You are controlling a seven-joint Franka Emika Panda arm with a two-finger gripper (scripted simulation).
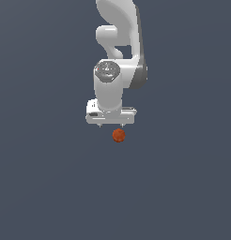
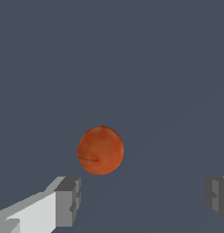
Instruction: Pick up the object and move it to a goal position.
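object (image 1: 119, 135): we find the reddish-orange ball on the bare grey floor, free of any contact | relation: it lies just ahead of and below the gripper (image 1: 111, 125), nearer one finger (image 2: 68, 200) than the other, not centred in the gap | gripper: jaws spread wide, holding nothing | next, in our judgement: shift sideways to centre, then descend

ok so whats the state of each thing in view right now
ball: whole, not gripped, lying free on the grey surface, not between the fingers in the wrist view
gripper: open, fingers wide apart, nothing between them, right next to the ball in the exterior view
fingers: spread, not touching the ball
arm: reaching down, gripper pointing at the surface
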